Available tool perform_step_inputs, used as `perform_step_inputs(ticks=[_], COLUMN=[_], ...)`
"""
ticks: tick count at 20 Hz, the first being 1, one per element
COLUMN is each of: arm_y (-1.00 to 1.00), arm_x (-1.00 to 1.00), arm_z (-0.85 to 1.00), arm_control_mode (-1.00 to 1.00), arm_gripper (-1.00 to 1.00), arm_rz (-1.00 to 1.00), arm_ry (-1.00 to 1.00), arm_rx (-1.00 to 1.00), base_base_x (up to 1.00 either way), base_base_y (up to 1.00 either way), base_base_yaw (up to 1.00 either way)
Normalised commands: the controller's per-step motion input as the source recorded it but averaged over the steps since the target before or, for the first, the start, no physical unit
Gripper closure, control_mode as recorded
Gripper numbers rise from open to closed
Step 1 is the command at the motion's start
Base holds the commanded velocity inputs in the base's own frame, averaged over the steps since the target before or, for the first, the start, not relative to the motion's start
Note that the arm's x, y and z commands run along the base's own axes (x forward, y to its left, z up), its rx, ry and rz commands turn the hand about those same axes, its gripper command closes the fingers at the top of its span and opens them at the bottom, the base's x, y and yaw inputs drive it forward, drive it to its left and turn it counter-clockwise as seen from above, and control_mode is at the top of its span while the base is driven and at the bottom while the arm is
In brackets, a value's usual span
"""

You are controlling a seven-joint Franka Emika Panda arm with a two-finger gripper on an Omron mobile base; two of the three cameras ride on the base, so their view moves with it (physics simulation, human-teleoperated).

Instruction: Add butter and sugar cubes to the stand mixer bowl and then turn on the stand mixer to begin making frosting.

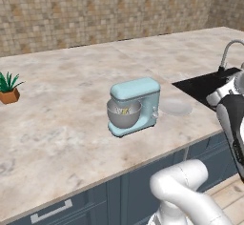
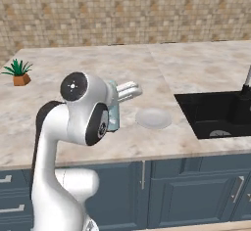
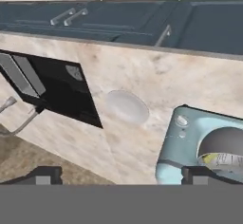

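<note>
Pale yellow already showing inside the stand mixer bowl (image 1: 124,114), likely the butter (image 1: 125,110), though too small to tell for sure; soft and greasy, best pinched across its short sides. Bowl seated on the stand mixer (image 1: 135,106), mid-bench (image 1: 57,138); probably heavy and stable. White plate (image 1: 176,107) just beside, sink (image 1: 209,86) beyond. Jaws spread wide, holding nothing, looking down over the mixer

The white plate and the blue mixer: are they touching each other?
Apart. In the right base view a strip of bare counter separates the white plate from the stand mixer; the hand view shows the same gap.
</note>
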Motion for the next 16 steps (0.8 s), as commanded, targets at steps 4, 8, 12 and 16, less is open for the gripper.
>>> perform_step_inputs(ticks=[4,8,12,16], arm_y=[-0.36,-0.21,-0.09,0.00], arm_x=[-0.56,-0.47,-0.11,0.00], arm_z=[0.22,0.20,0.02,0.00], arm_control_mode=[-1.00,-1.00,-1.00,-1.00], arm_gripper=[-1.00,-1.00,-1.00,-1.00], arm_rz=[0.14,0.14,0.12,0.02], arm_ry=[-0.19,-0.01,0.18,0.34], arm_rx=[0.26,0.23,0.14,0.19], base_base_x=[0.00,0.00,0.00,0.00], base_base_y=[0.00,0.00,0.00,0.00], base_base_yaw=[0.00,0.00,0.00,0.00])
